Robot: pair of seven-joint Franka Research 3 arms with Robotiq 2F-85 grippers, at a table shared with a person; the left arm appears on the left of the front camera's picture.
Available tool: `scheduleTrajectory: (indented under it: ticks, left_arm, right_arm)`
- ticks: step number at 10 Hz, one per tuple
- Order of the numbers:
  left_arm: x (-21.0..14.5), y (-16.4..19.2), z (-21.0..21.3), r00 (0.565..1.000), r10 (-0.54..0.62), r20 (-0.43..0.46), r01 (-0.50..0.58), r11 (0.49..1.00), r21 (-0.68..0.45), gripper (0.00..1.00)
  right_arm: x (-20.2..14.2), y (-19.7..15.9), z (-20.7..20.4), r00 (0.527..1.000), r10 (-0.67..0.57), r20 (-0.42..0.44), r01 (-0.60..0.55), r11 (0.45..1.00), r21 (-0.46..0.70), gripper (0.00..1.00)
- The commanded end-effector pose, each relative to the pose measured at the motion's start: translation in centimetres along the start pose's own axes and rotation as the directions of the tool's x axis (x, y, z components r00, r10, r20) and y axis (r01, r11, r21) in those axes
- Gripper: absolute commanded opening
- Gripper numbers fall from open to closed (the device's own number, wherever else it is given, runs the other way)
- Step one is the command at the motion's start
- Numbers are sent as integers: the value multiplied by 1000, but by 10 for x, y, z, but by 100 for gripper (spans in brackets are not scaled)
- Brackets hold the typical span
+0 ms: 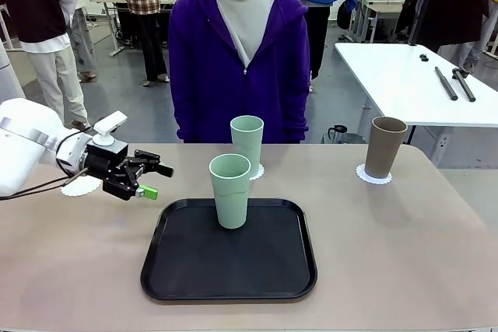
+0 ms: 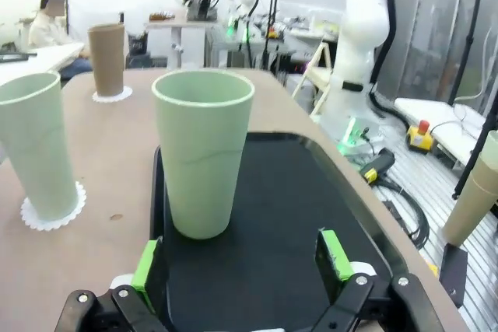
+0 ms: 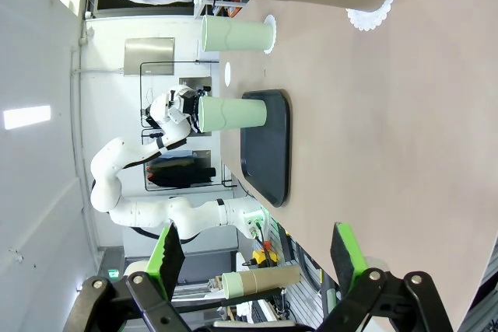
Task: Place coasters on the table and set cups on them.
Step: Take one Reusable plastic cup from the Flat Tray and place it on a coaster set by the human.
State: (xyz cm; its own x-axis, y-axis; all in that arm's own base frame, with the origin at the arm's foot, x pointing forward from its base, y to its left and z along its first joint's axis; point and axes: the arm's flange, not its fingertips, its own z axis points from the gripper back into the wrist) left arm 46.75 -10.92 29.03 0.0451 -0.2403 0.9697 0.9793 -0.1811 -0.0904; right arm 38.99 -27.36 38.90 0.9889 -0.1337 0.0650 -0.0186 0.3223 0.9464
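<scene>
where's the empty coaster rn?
Front view: the bare coaster lies on the table at the robot's left, partly hidden behind the left gripper, left of the black tray.

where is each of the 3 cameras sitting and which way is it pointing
Front: fixed on the robot's side, facing the person across the table; left gripper at left.
Left wrist: behind the open left gripper, facing the mint cup on the black tray.
Right wrist: rolled sideways, open right gripper over the table, left arm beyond.
All share the brown cup.
</scene>
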Motion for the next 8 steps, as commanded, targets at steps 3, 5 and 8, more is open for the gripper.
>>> scheduleTrajectory:
  ticks: [3,5,8]
  left_arm:
    - [-17,19,-22,991,3,133,2,999,-42,100]
    - [-25,31,-42,993,6,119,-1,999,-48,100]
    - [-29,44,-72,995,0,95,3,999,-38,100]
  right_arm:
    - [1,1,1,1000,3,-7,-3,1000,5,100]
    - [1,1,1,1000,3,-7,-3,1000,5,100]
    - [1,1,1,1000,3,-7,-3,1000,5,100]
